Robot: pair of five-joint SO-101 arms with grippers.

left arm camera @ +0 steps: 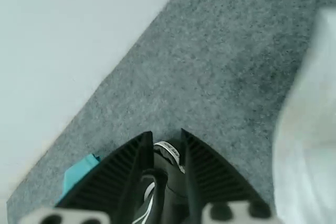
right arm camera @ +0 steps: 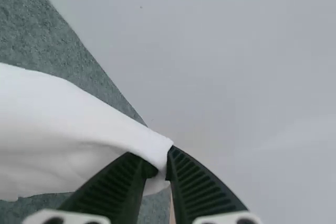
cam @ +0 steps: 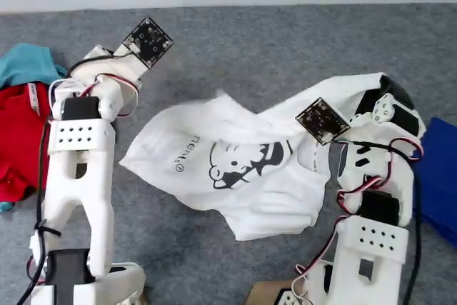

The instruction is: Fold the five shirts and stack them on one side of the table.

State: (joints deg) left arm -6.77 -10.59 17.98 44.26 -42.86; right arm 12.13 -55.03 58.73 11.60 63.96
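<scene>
Fabric is pinched between the fingers of my right gripper (right arm camera: pixel 160 160): a fold of the white shirt (right arm camera: pixel 79 129) is clamped there and held up off the grey table cover (cam: pixel 285 48), the cloth draping away from the jaws. From that raised edge the shirt slopes down across the middle of the table, rumpled and partly folded over itself, with its cartoon print facing up between my two arms. My left gripper (left arm camera: pixel 166 132) is raised over something dark with white stripes near the far edge, jaws parted a little with nothing between them; the white shirt lies just beside it, not touching. Further out on my left side lie a red shirt (cam: pixel 18 141) and a teal shirt (cam: pixel 25 62), touching each other. A blue shirt (cam: pixel 437 176) lies at the table's right edge, beside my right arm.
</scene>
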